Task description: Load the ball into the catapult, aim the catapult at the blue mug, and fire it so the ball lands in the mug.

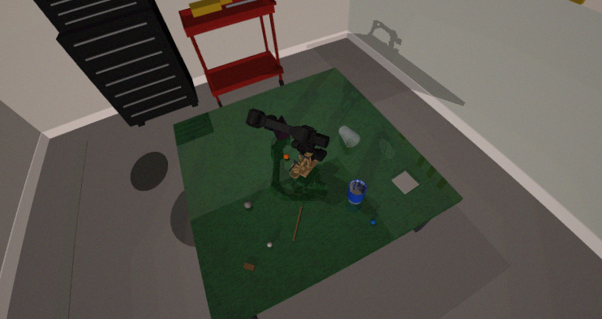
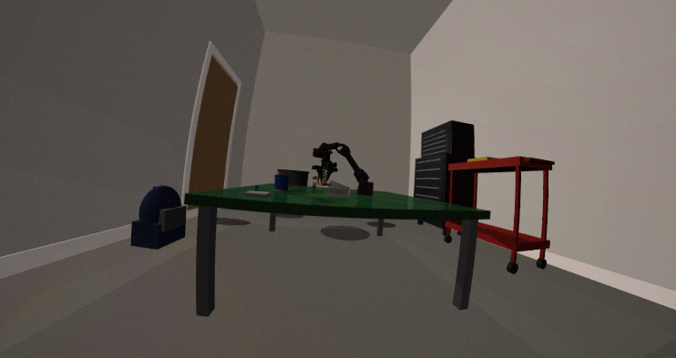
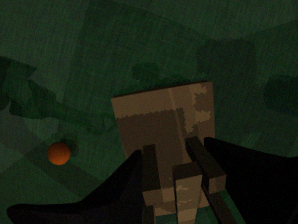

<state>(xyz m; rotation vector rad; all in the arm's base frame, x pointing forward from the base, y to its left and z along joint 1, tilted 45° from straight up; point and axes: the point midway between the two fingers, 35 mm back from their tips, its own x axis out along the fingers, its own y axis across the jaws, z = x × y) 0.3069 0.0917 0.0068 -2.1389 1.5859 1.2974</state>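
Note:
The wooden catapult (image 1: 311, 168) (image 2: 321, 184) (image 3: 145, 131) is between the fingers of my gripper (image 1: 308, 155) (image 2: 323, 173) (image 3: 173, 149), which is shut on its upright frame. Its base looks raised a little above the green table, with a shadow below. In the top view its round cup end points to the lower left, away from the mug. An orange ball (image 1: 286, 157) (image 3: 59, 153) lies on the table beside the catapult, outside its cup. The blue mug (image 1: 356, 195) (image 2: 281, 182) stands upright to the right of the catapult in the top view.
A clear tumbler (image 1: 349, 136) (image 2: 339, 190) lies on its side. A pale square (image 1: 405, 182) (image 2: 257, 193) and a blue ball (image 1: 372, 222) are near the mug. A thin stick (image 1: 298, 224), grey ball (image 1: 247, 204), white ball (image 1: 269, 244) and brown block (image 1: 248, 266) lie farther off.

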